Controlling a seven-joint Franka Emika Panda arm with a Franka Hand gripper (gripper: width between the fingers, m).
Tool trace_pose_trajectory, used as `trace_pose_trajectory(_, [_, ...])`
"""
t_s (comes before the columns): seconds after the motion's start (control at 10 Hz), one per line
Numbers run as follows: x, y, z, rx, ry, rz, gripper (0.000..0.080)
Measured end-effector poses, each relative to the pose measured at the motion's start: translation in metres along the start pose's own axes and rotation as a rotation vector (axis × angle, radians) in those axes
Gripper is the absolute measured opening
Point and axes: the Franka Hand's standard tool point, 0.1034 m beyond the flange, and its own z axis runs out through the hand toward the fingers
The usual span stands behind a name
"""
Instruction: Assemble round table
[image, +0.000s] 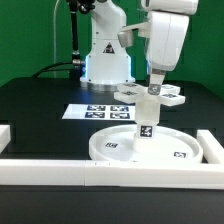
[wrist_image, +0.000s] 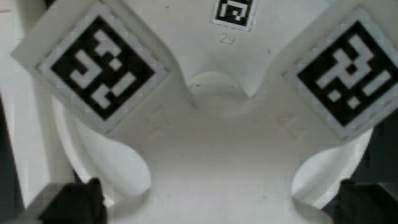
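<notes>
exterior view: we count one rimmed disc (image: 150, 150), one upright leg (image: 146, 112) on it, one cross-shaped foot (image: 160, 93); gripper (image: 155, 84) fingers spread wide.

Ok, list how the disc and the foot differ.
The disc is round, rimmed and the larger; the foot is cross-shaped and smaller. In the exterior view the disc lies lower and the foot above it. The leg stands upright on the disc, not on the foot. Both are white with black-and-white tags.
</notes>
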Motion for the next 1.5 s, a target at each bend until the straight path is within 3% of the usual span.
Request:
trace_pose_trajectory(0.8, [-0.008,0.005,-0.003,-0.006,0.001,0.034,0.0649])
trace_pose_trajectory(1.1, [-0.013,0.003,0.0,0.007,-0.003,0.062,0.0649])
trace_pose_trajectory(1.5, [-0.009,0.004,-0.003,0.006,-0.003,0.193,0.0649])
